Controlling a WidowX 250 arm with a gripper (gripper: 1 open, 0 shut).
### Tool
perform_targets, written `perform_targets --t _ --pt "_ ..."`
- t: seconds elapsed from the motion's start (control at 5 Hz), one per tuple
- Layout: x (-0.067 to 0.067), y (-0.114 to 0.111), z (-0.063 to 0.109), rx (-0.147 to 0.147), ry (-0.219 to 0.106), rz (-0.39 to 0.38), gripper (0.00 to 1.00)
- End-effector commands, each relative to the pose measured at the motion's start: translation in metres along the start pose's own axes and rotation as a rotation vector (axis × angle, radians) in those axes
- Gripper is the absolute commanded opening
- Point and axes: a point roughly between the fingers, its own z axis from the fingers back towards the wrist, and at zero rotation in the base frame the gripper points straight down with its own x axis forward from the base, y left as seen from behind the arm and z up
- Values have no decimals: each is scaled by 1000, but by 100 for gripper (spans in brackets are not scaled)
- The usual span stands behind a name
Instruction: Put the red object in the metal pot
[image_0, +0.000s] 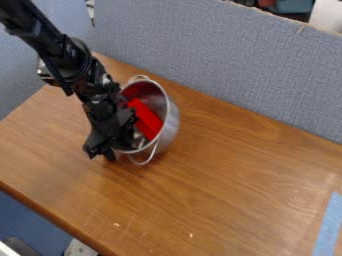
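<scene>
hand (112, 140): pointing down at the near-left rim of the metal pot; the fingers are showing as one dark mass against the rim, so I cannot tell whether they are standing apart, narrowing, or pinching the rim
metal pot (158, 138): sitting tipped on the counter (241, 190), its mouth facing up and toward the left-rear, its right wall raised off the wood
red object (143, 112): lying inside the tipped pot, against the inner wall, filling much of the opening; its long axis is hard to read from here
key relation: the red object is lying just up and to the right of the hand, inside the pot, with the rim standing between them
task judgement: the block is looking already placed; the pot's tilt is the risk, since a tug could be spilling it
next move calls for: easing straight up off the rim without dragging it
</scene>
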Motion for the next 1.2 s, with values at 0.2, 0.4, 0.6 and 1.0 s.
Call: perform_targets --t 0.2,0.4,0.6,1.0 --pt "41 -15 -7 -33 27 -255 0" --pt "41 -1 5 -39 50 -371 0" --pt "38 13 16 -46 81 -493 0" --pt "30 44 11 -25 144 -731 100"
